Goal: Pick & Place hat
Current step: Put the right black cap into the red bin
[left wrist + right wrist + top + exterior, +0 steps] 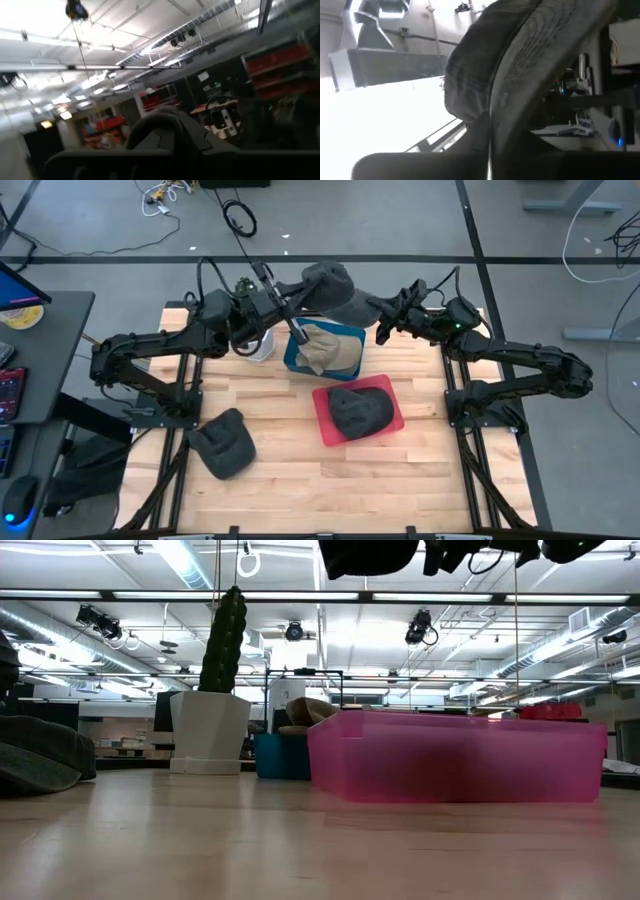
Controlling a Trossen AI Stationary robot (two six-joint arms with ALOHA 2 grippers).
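A dark grey hat (330,283) hangs high over the table's far middle. It fills the right wrist view (520,65) and shows at the top edge of the low view (368,554). My right gripper (378,312) is shut on it from the right. My left gripper (292,315) is close on the hat's left side, over the blue bin. A tan hat (322,348) lies in the blue bin (292,360). Another dark hat (360,410) lies in the pink bin (325,425). A third dark hat (224,443) rests on the table near the left. My right gripper holds the dark grey hat by its right-hand edge (492,107), coming level from the table's right. The cloth stands folded in front of the camera, and the fingers themselves show in part under it. The hat is lifted clear, high above the bins.
A white pot (208,730) with a tall cactus (224,640) stands at the far left of the blue bin (280,755). The pink bin (455,755) sits mid-table. Open wood lies along the near side (400,480). A desk with devices (30,350) stands off the left edge.
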